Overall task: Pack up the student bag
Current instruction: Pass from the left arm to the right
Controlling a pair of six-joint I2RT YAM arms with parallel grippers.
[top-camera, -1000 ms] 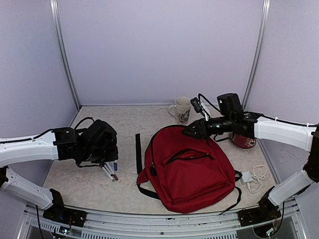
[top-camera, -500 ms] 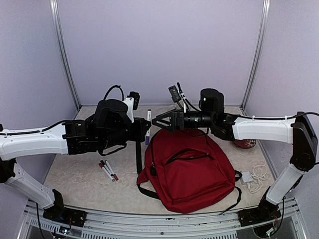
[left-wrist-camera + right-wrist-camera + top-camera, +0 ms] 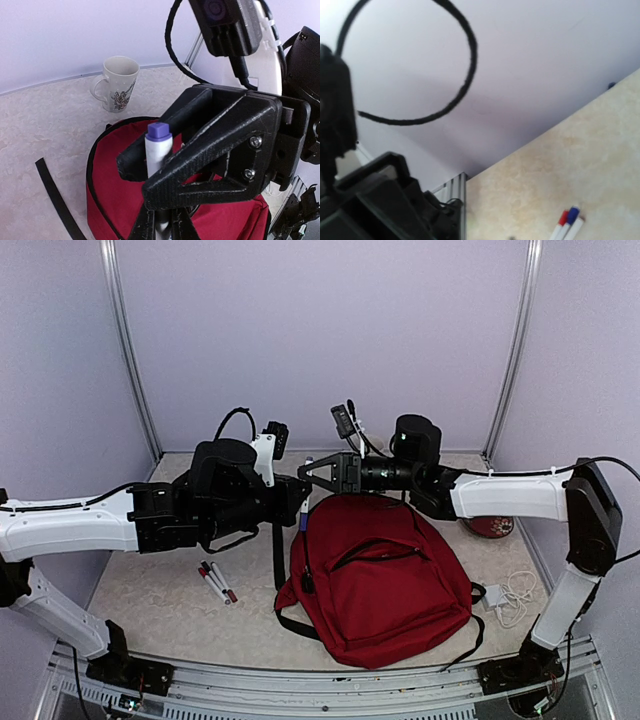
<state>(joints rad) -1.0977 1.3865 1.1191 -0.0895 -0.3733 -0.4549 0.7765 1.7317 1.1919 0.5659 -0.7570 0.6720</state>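
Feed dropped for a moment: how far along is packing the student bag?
Done: nothing visibly packed; the student bag lies on the table with no item seen in it. In hand: the left hand holds a purple-capped marker up near the bag, the right hand set around it, likely a handover; whether it grips yet is unclear. Left: loose markers, a white charger and a mug sit outside the bag.
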